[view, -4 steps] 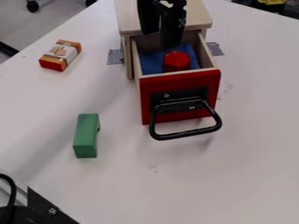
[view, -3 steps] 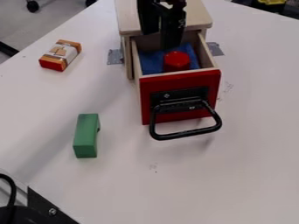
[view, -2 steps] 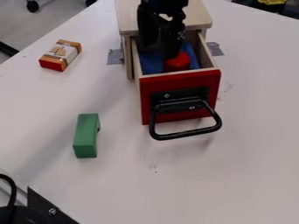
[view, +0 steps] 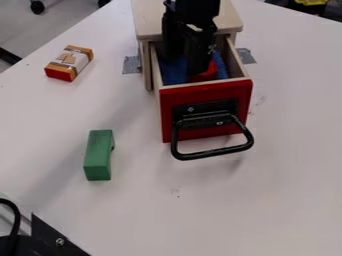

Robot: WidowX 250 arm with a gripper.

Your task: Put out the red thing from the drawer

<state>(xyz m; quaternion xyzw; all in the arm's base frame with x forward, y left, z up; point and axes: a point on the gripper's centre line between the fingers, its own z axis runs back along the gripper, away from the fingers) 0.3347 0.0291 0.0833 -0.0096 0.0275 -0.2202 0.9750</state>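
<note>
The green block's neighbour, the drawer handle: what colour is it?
Black, clearest in the camera view.

High camera faces drawer front (view: 206, 93), slanting down.

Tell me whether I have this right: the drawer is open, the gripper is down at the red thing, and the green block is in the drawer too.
Not quite: the green block lies on the table, outside the drawer, as the camera view shows. The drawer is open, with the gripper down at the red thing.
</note>
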